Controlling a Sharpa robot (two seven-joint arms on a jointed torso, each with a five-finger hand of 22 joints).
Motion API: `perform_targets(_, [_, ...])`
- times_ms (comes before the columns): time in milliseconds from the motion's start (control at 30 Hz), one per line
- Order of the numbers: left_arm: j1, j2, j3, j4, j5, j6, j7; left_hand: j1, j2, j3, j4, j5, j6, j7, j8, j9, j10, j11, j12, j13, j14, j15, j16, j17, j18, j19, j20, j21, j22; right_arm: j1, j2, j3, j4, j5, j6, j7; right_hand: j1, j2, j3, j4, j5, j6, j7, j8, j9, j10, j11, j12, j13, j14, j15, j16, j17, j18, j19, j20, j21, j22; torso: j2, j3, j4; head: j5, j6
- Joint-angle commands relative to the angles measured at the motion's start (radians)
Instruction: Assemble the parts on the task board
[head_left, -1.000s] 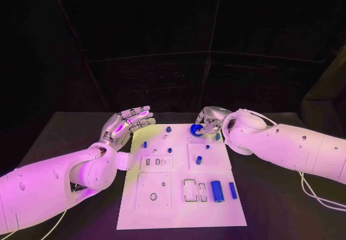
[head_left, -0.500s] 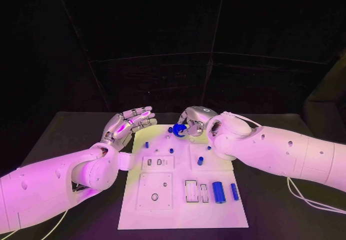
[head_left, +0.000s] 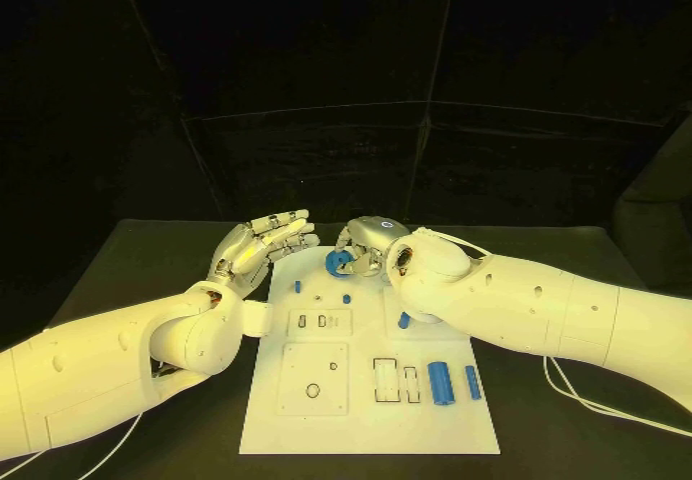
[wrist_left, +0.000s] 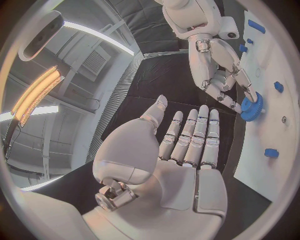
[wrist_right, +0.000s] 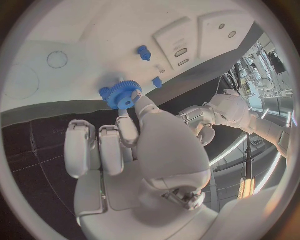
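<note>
The white task board lies in the middle of the table. My right hand hovers over the board's far left part and pinches a blue gear between thumb and fingertips. The gear hangs close above the board, near two small blue pegs. My left hand stands open just left of the board's far corner, palm turned toward the gear, holding nothing.
Small blue pegs stand on the board's far half. Two blue cylinders lie at its near right, beside rectangular slots. A raised plate with holes sits near left.
My right hand has carried the blue gear leftward along the board's far edge, toward my left hand. The left hand has stayed where it was.
</note>
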Motion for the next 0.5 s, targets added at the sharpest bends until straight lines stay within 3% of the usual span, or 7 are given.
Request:
perform_targets(33, [0.002,0.002,0.001,0.000,-0.002,0.003,0.007,-0.003,0.007,-0.003,-0.002,0.003,0.000,0.092,0.006,-0.001,-0.004,0.002,0.007,-0.001,-0.004,0.001,0.004,-0.001,0.014,0.006,-0.001,0.002,-0.002,0.001,0.010,0.001,-0.015,-0.024,0.020,0.013,-0.007,-0.001,0.007,0.000,0.004,0.080,-0.023,-0.007,0.000,0.000,0.001,-0.004,0.000,0.062,-0.007,0.001,0.040,-0.018,0.007,0.001,0.005,0.064,0.000,0.0003,-0.0033,0.003,-0.003])
perform_targets(500, [0.003,0.004,0.001,-0.001,-0.008,0.004,0.004,-0.003,0.008,-0.003,-0.003,0.003,0.000,0.092,0.006,-0.001,-0.004,0.002,0.007,-0.001,-0.004,0.001,0.004,-0.001,0.014,0.006,-0.001,0.002,-0.002,0.000,0.029,0.001,-0.045,-0.024,0.095,0.036,-0.027,-0.021,0.012,0.005,-0.004,0.077,-0.019,-0.021,0.000,-0.006,0.005,-0.017,-0.009,0.061,-0.003,-0.002,0.036,-0.017,0.005,0.004,0.004,0.061,-0.001,0.0007,-0.0023,0.002,-0.010])
